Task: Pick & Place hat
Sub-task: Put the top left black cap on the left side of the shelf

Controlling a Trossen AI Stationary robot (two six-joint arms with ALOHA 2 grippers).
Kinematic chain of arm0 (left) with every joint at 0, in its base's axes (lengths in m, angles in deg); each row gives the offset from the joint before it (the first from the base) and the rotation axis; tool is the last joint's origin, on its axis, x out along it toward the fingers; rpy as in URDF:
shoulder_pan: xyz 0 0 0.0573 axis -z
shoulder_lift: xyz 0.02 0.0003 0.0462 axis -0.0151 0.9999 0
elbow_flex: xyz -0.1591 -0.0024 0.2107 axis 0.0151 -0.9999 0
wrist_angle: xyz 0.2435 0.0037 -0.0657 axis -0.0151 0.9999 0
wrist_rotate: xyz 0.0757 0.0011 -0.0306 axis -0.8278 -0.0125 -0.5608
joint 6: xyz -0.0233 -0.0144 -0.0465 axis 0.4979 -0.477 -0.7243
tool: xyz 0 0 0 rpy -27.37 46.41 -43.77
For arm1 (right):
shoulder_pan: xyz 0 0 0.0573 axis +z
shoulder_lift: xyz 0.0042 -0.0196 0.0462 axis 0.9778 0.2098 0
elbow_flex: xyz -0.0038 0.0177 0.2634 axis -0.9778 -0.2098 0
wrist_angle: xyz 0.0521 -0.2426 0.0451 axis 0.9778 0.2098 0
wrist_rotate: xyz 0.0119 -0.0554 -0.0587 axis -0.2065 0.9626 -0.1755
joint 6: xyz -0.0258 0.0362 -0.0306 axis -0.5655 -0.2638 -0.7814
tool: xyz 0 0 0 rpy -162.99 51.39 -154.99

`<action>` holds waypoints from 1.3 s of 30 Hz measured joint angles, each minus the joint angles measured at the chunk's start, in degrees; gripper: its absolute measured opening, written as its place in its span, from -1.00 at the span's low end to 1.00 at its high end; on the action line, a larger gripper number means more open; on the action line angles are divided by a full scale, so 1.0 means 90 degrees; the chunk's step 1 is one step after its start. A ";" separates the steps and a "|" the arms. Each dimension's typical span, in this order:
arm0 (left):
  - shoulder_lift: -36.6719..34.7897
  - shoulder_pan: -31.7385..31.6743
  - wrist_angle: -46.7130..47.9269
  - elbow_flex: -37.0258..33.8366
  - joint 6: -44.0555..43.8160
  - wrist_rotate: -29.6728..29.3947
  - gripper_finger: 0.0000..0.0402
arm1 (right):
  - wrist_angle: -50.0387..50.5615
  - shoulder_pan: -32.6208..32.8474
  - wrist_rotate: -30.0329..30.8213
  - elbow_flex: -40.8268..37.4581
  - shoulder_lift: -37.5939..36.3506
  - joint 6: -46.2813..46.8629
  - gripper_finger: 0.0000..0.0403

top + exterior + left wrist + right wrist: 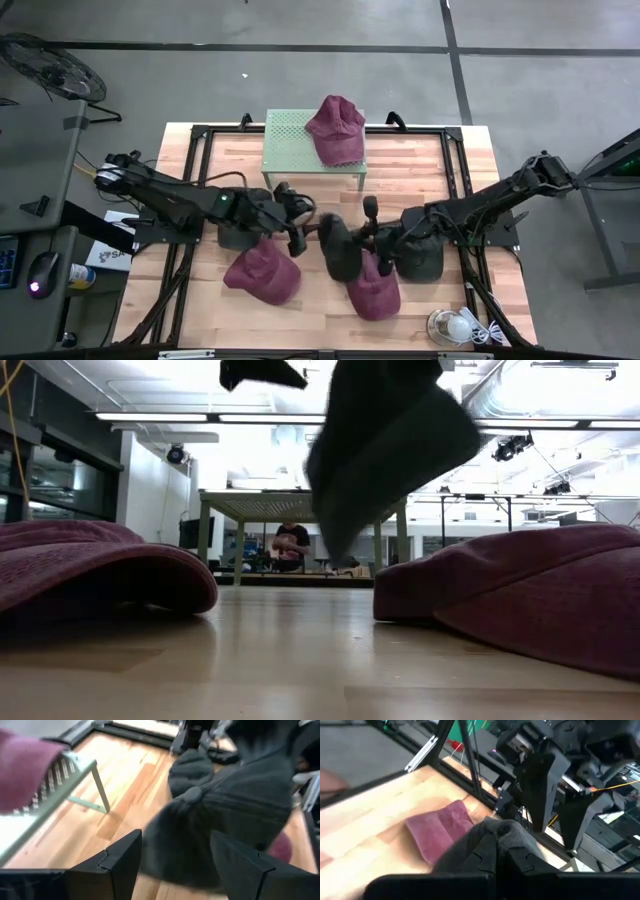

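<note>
Dark hat point(340, 250) hung mid-counter, pinched in right pincer point(362, 243), sagging limp above maroon hats point(262, 270). Left pincer point(303, 222) stood wide just beside it. Judged light, soft, floppy; best gripped at stiffer brim. Third maroon hat point(335, 130) sat on far stand point(285, 150).

Wooden table point(420, 160) bears green rack point(290, 140), two maroon hats point(262, 272), perhaps a bulb point(457, 325).

One hat point(335, 130) on the rack point(285, 150) behind, two hats point(263, 272) flanking a hat point(340, 248) between both pincers.
</note>
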 joint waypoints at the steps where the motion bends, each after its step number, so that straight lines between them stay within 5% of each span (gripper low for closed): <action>1: 0.0097 -0.0002 0.0010 0.0000 -0.0020 -0.0007 0.16 | 0.0063 0.0030 0.0031 0.0000 0.0000 -0.0037 -1.00; 11: 0.0292 -0.0005 -0.0009 0.0000 -0.0274 -0.0090 0.41 | 0.0852 0.0095 0.0142 0.0000 0.0049 0.0242 -1.00; 20: 0.0516 -0.0107 -0.0103 0.0009 -0.0749 0.0015 0.43 | 0.1709 0.0202 0.0156 0.0000 0.0117 0.0970 -1.00; 39: 0.1348 -0.0661 -0.1047 0.0002 -0.0715 0.1877 0.43 | 0.1956 0.0265 0.0181 0.0000 0.0199 0.0894 -1.00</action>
